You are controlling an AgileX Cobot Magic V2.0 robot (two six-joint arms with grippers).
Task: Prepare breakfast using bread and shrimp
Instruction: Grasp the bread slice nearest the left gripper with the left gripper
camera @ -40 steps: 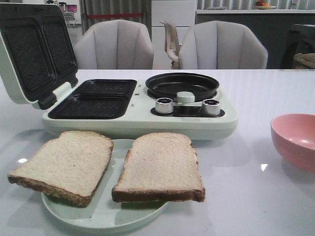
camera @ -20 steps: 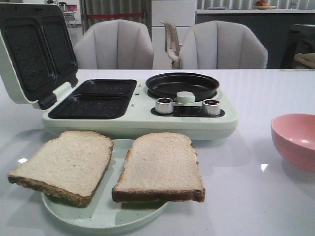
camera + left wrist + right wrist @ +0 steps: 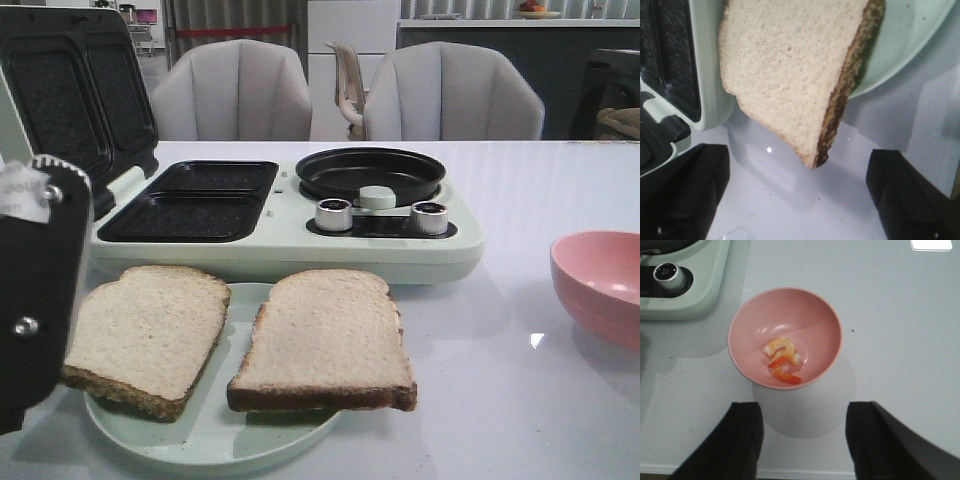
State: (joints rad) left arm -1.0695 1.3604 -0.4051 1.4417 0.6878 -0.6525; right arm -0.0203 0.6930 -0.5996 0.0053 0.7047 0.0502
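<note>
Two bread slices lie on a pale green plate (image 3: 215, 440) at the table's front: the left slice (image 3: 150, 330) and the right slice (image 3: 325, 340). My left gripper (image 3: 35, 300) has come in at the front left, beside the left slice. In the left wrist view it (image 3: 797, 200) is open and empty over bare table, with the slice's corner (image 3: 790, 80) hanging off the plate ahead of it. The shrimp (image 3: 782, 360) lie in a pink bowl (image 3: 755, 315). My right gripper (image 3: 802, 440) is open and empty, just short of the bowl.
A pale green breakfast maker (image 3: 300, 245) stands behind the plate, its lid (image 3: 70, 100) raised, two dark grill wells (image 3: 195, 200), a round black pan (image 3: 370, 172) and two knobs. The pink bowl (image 3: 600, 285) sits at the right. Chairs stand beyond the table.
My left arm has come into the front view at the left, now beside the left bread slice. Bread, plate and bowl have not moved.
</note>
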